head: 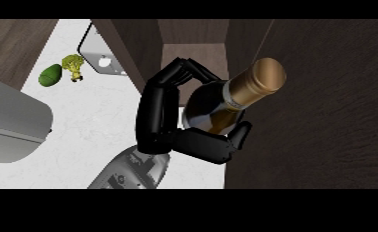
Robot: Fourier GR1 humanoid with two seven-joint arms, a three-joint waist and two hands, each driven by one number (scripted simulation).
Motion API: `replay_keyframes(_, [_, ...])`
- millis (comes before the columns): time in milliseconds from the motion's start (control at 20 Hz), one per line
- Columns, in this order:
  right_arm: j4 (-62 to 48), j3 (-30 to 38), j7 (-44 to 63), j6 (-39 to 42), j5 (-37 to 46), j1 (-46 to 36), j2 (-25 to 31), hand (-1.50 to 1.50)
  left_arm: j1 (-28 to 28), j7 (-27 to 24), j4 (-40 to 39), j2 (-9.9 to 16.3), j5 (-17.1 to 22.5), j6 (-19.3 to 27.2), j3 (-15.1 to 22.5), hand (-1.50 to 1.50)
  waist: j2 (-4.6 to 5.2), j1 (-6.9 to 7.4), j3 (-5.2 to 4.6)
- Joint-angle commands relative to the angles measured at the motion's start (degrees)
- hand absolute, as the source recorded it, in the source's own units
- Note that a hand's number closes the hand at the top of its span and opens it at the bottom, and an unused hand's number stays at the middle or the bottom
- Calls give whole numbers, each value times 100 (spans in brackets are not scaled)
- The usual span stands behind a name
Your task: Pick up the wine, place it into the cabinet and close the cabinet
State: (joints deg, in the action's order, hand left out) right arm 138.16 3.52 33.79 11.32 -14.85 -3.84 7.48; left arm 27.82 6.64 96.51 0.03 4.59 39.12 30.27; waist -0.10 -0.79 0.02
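The wine bottle (pixel 221 107) is dark with a gold foil neck and cap, its top leaning toward the upper right. My left hand (pixel 159 118) is shut on it, fingers curled over the far side of its body and thumb under the near side. The bottle is held just in front of the open wooden cabinet (pixel 193 51), whose dark brown inside shows beyond the fingers. A broad dark brown panel (pixel 310 126), probably the cabinet's door, fills the right side beside the bottle. The bottle's lower part is hidden by the hand. My right hand is out of sight.
On the white counter (pixel 88 116) to the left lie a green oval fruit (pixel 50 74) and a yellow-green broccoli piece (pixel 73 66). A light grey flat object (pixel 100 56) leans by the cabinet's left wall. A grey rounded appliance (pixel 18 126) sits at the left edge.
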Motion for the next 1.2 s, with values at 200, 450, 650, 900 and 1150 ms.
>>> replay_keyframes(200, [682, 125, 516, -187, -614, -129, 43, -150, 162, -621, -830, -3, 274, 63, -157, 150, 10, 3, -4])
replay_keyframes(450, [892, -97, 372, -76, -404, 245, -84, -150, 602, -900, -1231, -3, 862, 586, -122, 150, 11, -62, -3])
replay_keyframes(650, [891, -76, 349, -165, -354, 184, -101, -150, 323, -1149, -1071, -3, 1070, 566, -15, 150, 3, -12, -2])
replay_keyframes(900, [1020, 100, 448, -93, -695, 333, -19, -150, 172, -1588, -1538, -3, 1092, 444, -30, 150, -2, -11, -1])
replay_keyframes(1150, [888, -155, 613, -328, -328, -111, -32, -150, 71, -2040, -2154, -3, 915, 283, 24, 150, -1, 27, -4])
